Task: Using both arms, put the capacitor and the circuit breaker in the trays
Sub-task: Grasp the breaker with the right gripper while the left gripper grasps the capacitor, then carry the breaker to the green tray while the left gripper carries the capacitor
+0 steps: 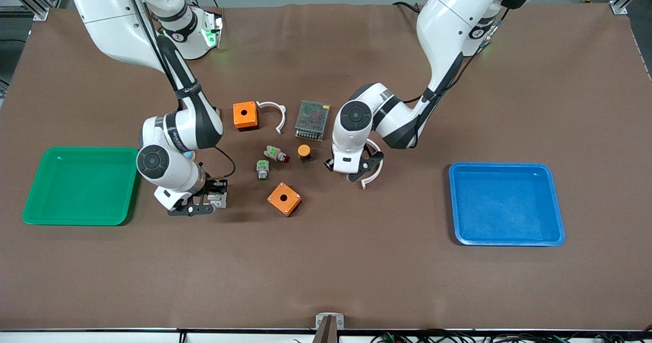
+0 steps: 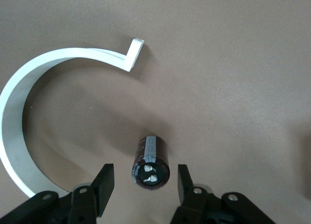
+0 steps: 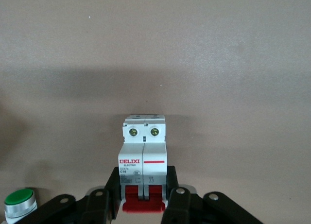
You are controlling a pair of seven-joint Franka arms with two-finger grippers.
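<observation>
Two pincers low on brown table (image 1: pixel 326 271) | left pincer (image 2: pixel 146 185) apart astride capacitor (image 2: pixel 150 161) | right pincer (image 3: pixel 143 195) closing on circuit breaker (image 3: pixel 144 156)

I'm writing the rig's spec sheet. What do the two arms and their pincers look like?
Both arms are glossy white jointed shells with black joint bands and round black joint caps. Black cables run along them. The left pincer and right pincer are black, with silver screw heads on their fingers.
</observation>
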